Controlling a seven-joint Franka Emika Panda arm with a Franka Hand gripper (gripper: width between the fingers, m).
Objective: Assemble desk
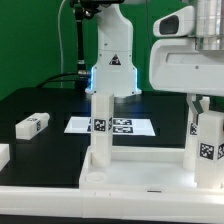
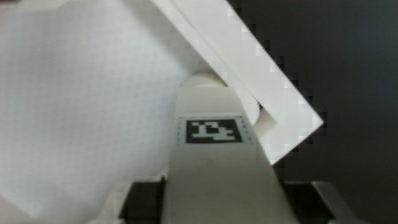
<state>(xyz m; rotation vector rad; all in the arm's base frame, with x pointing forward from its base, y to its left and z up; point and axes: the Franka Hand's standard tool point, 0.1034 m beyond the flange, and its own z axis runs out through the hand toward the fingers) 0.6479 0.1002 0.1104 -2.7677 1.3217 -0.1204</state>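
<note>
The gripper (image 2: 214, 198) looks clamped on a leg (image 1: 210, 145) at the desk top's (image 1: 140, 172) 3 o'clock corner in the exterior view. If the leg goes in tilted it could jam or shove the top.

The exterior view's left edge cuts off a leg block (image 1: 4, 155). The pincer (image 1: 205, 108) is blurred, its grip unclear.

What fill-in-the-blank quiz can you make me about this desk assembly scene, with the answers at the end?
1. The table is coloured ____.
2. The loose leg lies on the exterior view's ____ side.
3. Counting the standing legs and the held leg in the shut claw, ____ legs are upright at the desk top.
Answers: black, left, three.
</note>
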